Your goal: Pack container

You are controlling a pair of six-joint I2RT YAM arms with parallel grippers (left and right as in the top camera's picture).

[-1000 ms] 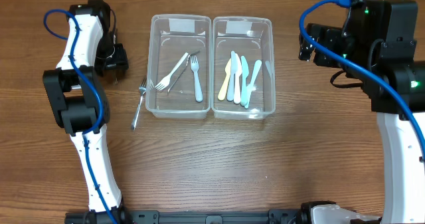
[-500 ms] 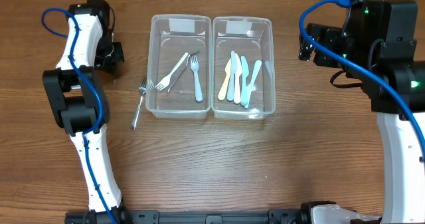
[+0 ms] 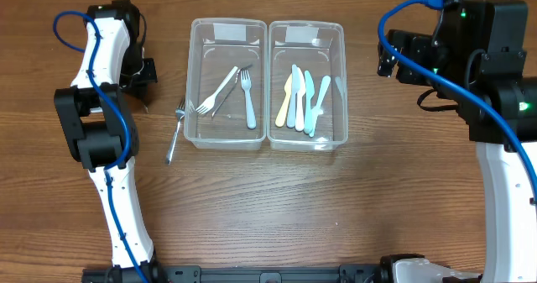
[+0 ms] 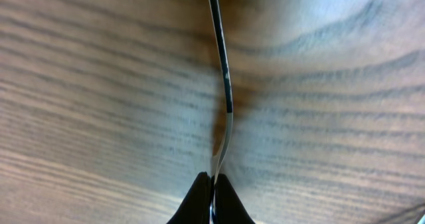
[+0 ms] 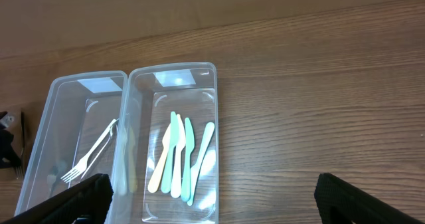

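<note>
Two clear plastic containers sit side by side at the far middle of the wooden counter [image 3: 277,207], their long walls touching or nearly so. The left container [image 3: 192,81] holds two pale plastic forks [image 3: 248,102], one crossed with a thin metal utensil and one lying straight. The right container [image 3: 343,81] holds a row of plastic knives [image 3: 300,102] in yellow, white, teal and light blue, laid roughly parallel. A metal fork [image 3: 174,132] lies flat on the counter just beside the left container's outer wall, tines toward the far side. My left tool [image 4: 212,201] is off to the left of the containers, apart from that fork, with its fingers [image 4: 196,199] pressed together on the end of a thin metal utensil [image 4: 226,84]. I only see the utensil edge-on, with a slight bend along its length, so I cannot tell what kind it is. It runs away from the fingertips over bare wood. My right tool [image 3: 386,62] hangs to the right of the containers, well apart from them, its fingers spread wide at the two lower corners of its wrist view with nothing between them.
</note>
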